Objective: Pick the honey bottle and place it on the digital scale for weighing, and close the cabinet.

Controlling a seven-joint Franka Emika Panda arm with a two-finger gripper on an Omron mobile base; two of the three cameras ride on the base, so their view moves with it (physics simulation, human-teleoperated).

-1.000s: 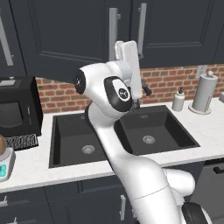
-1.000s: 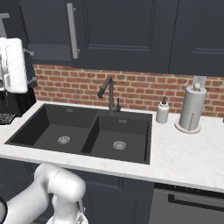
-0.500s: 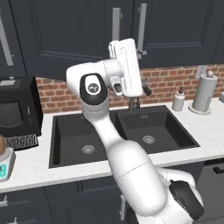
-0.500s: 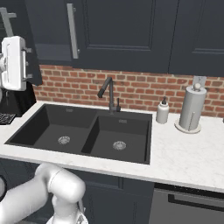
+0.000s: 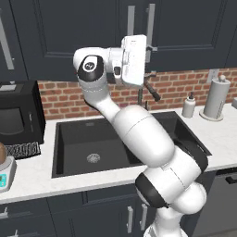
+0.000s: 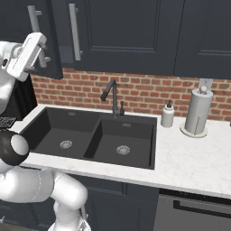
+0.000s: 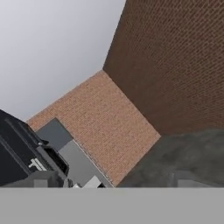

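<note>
Listing: kitchen scene, arm raised at upper cabinet

Arm: white, folded high; its hand sits in front of the cabinet (image 5: 92,32) doors, level with the long silver bar handles (image 5: 150,28). In the right base view the hand is at the far left edge, tilted, beside a handle (image 6: 32,18).

Gripper: both fingers visible, spread wide apart; cannot be told whether anything is held.

Cabinet: dark navy wall unit above the brick backsplash (image 6: 144,92). The left door over the sink looks partly open in both base views.

Honey bottle (image 5: 2,152): amber-brown curve at the far left edge of the left base view, cut by the frame, resting on the digital scale (image 5: 5,172).

Digital scale: white-grey, teal display facing front, on the desk (image 5: 32,178) left of the sink, well apart from the arm's hand.

Sink (image 6: 90,137): black double basin, dark faucet (image 6: 113,97) behind it.

Microwave (image 5: 16,115): black, on the desk, just behind the scale.

Soap dispenser (image 6: 168,115) and paper towel holder (image 6: 197,113): upright, right of the sink, near each other.

Hand view: brick wall, pale surface, dark edges at lower left; contents unclear.
</note>
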